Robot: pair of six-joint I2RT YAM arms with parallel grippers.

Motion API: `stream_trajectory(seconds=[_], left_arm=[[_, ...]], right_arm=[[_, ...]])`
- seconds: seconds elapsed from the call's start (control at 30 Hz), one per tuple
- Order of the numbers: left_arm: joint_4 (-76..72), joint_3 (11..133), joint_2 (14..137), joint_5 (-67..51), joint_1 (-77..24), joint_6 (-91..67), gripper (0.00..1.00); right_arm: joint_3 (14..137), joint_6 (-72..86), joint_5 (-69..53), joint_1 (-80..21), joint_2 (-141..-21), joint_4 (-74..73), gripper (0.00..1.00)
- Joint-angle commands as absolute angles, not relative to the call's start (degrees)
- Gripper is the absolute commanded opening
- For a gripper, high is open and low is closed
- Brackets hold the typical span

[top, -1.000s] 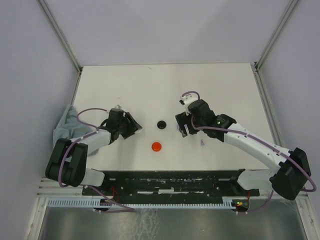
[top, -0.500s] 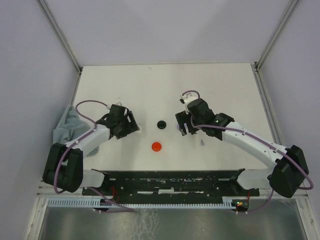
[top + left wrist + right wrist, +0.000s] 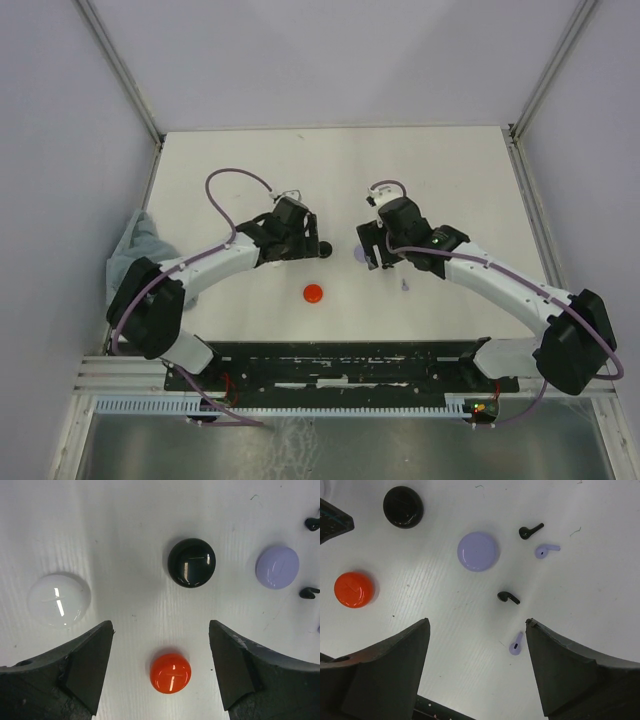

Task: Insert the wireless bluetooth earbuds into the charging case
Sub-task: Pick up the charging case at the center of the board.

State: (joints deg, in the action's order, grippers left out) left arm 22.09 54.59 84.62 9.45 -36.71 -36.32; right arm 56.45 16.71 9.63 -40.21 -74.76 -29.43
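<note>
My left gripper (image 3: 160, 630) is open and empty above the table, with the round red case (image 3: 170, 673) lying between its fingers below. Around it lie a white case (image 3: 59, 600), a black case (image 3: 191, 562) and a lavender case (image 3: 277, 568). My right gripper (image 3: 477, 622) is open and empty over bare table. Near it lie two black earbuds (image 3: 530, 530) (image 3: 508, 597) and two lavender earbuds (image 3: 547, 550) (image 3: 516, 644), the last one close to its right finger. No red or white earbuds show. From above, the left gripper (image 3: 300, 240) and right gripper (image 3: 372, 250) flank the black case (image 3: 323, 247).
A crumpled grey cloth (image 3: 128, 255) lies at the table's left edge. The red case (image 3: 314, 292) sits nearest the arm bases. A black rail (image 3: 330, 365) runs along the near edge. Walls enclose the table on three sides.
My left arm has swung right from beside the cloth to the middle, over the cases. My right gripper has shifted only slightly.
</note>
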Motion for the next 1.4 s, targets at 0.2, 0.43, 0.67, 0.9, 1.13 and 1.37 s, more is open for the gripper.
stream_trajectory(seconds=[0.2, 0.43, 0.67, 0.9, 1.13, 1.37], left_arm=[[19.14, 63.81, 97.78, 14.31, -41.78, -33.01, 0.84], [18.86, 66.91, 103.64, 15.37, -42.09, -31.93, 0.8], [17.65, 68.87, 107.57, 14.24, -42.09, -31.73, 0.76], [17.58, 69.31, 109.24, 14.81, -42.1, -31.64, 0.69], [16.29, 66.14, 106.49, 13.65, -42.09, -31.55, 0.52], [9.6, 58.87, 96.98, 13.15, -42.48, -28.27, 0.5]], right_arm=[[53.44, 17.82, 10.74, -37.88, -71.48, -29.17, 0.87], [52.52, 18.19, 9.71, -36.38, -71.02, -29.3, 0.89], [52.3, 18.19, 8.42, -35.52, -71.11, -29.18, 0.89], [52.22, 18.26, 7.65, -35.2, -70.88, -29.34, 0.88], [53.43, 18.23, 5.32, -35.1, -70.72, -29.13, 0.88], [56.68, 18.37, 0.95, -34.56, -71.32, -29.85, 0.88]])
